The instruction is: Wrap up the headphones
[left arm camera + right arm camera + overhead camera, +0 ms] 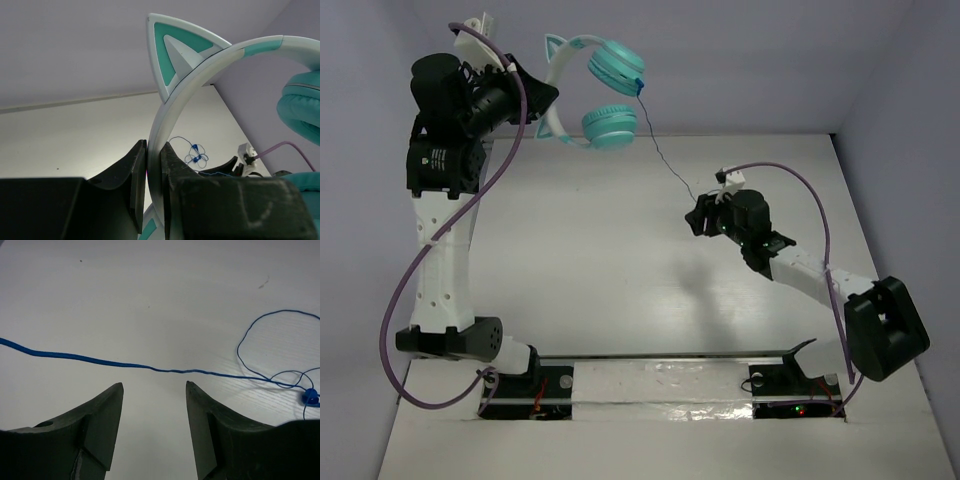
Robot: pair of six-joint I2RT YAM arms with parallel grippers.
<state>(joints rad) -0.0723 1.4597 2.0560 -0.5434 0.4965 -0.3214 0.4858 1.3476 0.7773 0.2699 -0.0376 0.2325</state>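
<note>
The teal headphones hang in the air at the back left, held by the pale headband. My left gripper is shut on the headband, with a cat-ear point above the jaws and a teal earcup at the right. The thin dark-blue cord runs from the upper earcup down to the table near my right gripper. In the right wrist view the cord stretches across just ahead of my open, empty right gripper, with loose loops at the right.
Purple robot cables loop beside the left arm and over the right arm. White walls enclose the table at the back and both sides. A taped strip runs along the near edge between the arm bases.
</note>
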